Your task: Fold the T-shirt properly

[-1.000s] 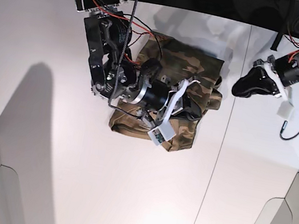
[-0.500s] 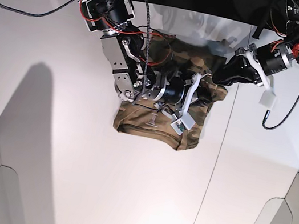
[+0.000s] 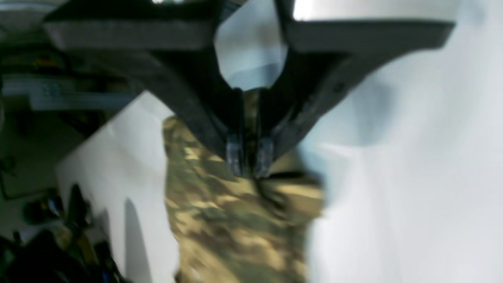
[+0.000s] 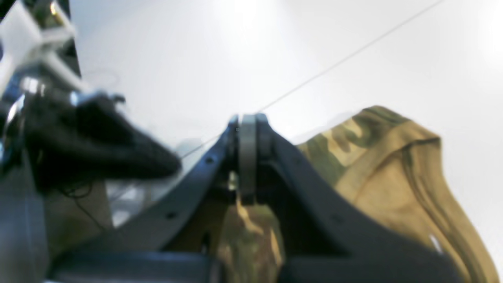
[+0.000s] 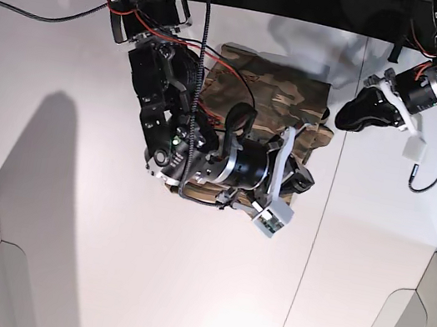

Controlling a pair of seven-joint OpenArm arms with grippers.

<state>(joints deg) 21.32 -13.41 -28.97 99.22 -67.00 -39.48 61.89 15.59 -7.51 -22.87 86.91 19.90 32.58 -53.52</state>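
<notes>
In the left wrist view, the left gripper (image 3: pixel 249 167) reaches down from the top to the middle of the frame. Its two fingertips stand slightly apart, with a narrow strip of camouflage cloth visible between them; no cloth is visibly pinched. The shirt (image 3: pixel 235 220) runs from the centre to the bottom edge, with a raised fold just right of the fingertips. White table (image 3: pixel 412 196) fills the right side.

In the right wrist view, the right gripper (image 4: pixel 247 122) rises from the bottom to the centre, its fingertips pressed together, and no cloth shows between them. The shirt spreads from the lower centre to the lower right, its right part plain brown with folded edges. The left gripper's dark tip is at the left, blurred, and a thin line crosses the table diagonally.

In the base view, the shirt lies folded on the table in the upper centre, partly hidden by the right arm (image 5: pixel 159 94). The right gripper is over its lower right part; the left gripper is beside its upper right edge. Whether either touches it, I cannot tell.
</notes>
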